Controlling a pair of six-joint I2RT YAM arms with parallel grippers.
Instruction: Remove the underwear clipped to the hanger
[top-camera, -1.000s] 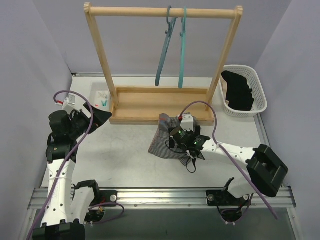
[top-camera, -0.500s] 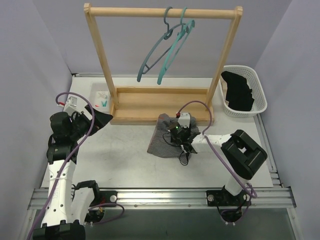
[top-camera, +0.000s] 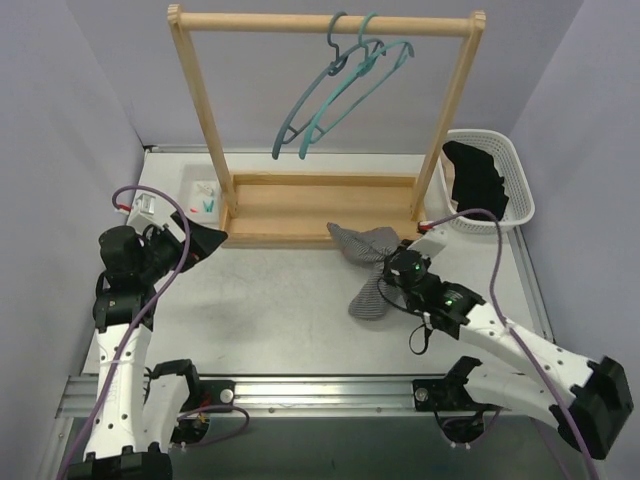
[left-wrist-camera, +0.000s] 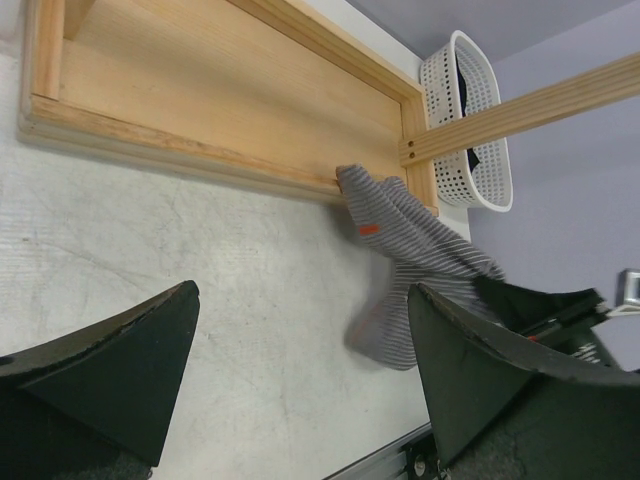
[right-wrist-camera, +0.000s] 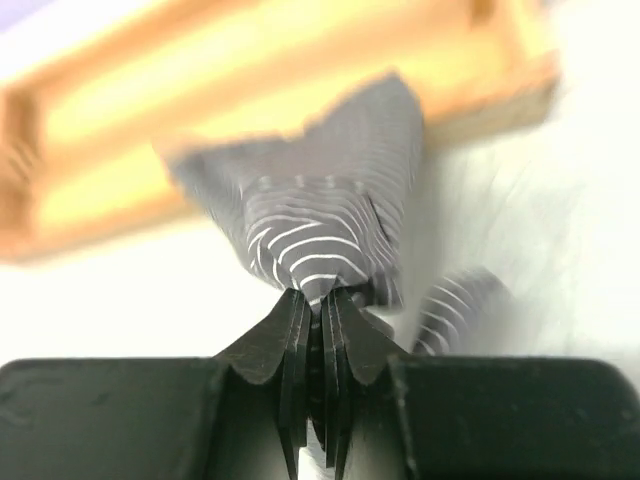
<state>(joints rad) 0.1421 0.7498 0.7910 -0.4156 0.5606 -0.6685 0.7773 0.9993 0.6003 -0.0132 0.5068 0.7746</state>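
Grey striped underwear (top-camera: 362, 243) off the hangers (top-camera: 340, 85), bunched at centre frame by the rack base (top-camera: 300, 205). Right gripper (right-wrist-camera: 312, 300) clamped on a fold of it. Black pair (top-camera: 478, 185) in the basket (top-camera: 520, 200), upper right. Left gripper (top-camera: 208, 240) jaws apart, idle at left. Step looks like transfer. Next: lift clear, carry to the basket, release.

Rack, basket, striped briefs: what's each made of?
The rack looks like bare light wood, grain visible. The basket is probably white moulded plastic, judging by its perforated walls. The striped briefs are soft matte cloth, bunching into folds.
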